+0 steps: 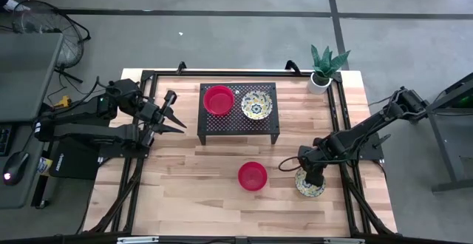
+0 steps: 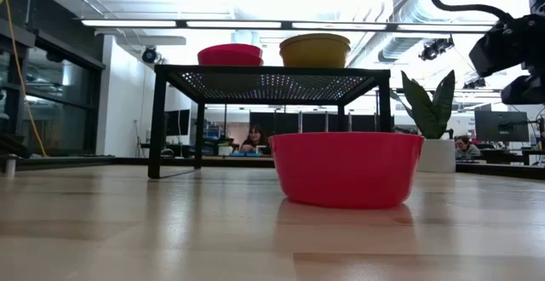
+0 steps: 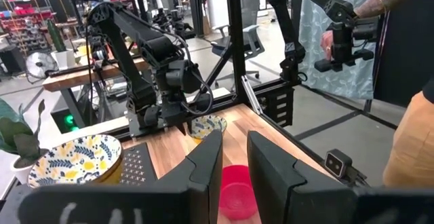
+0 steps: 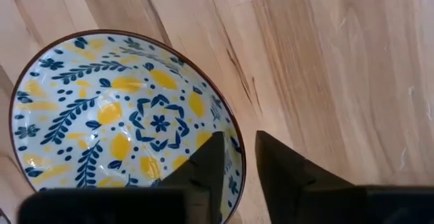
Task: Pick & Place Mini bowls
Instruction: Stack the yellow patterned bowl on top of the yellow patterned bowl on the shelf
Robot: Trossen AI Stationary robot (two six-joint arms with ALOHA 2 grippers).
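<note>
Right gripper (image 1: 311, 179) sits low right of the high view, directly over a patterned bowl (image 1: 310, 185) on the table. In its wrist view the two fingers (image 4: 210, 166) straddle that bowl's rim (image 4: 234, 139), one inside, one outside, with a narrow gap between them; whether they actually pinch the rim I cannot tell.

Left gripper (image 1: 176, 120) is parked at centre left of the high view, just left of the rack, fingers apart, holding nothing.

Bowls in view:
- red bowl (image 1: 252, 176) on the table, lower centre, just left of the right gripper; fills the middle of the low view (image 2: 346, 169)
- red bowl on rack (image 1: 219, 100), left side of the rack top
- patterned bowl on rack (image 1: 256, 103), right side of the rack top, beside the red one

Surface: light wood table (image 1: 199, 192) with a black perforated rack (image 1: 238, 122) at upper centre. Small potted plant (image 1: 324, 68) at the table's upper right corner.

Room: grey floor with dark tape lines, a floor fan (image 1: 63, 29) at upper left. Left wrist view shows a person's arm (image 3: 376, 3) at top right. Low view shows a seated person (image 2: 253, 139) far behind under the rack.
</note>
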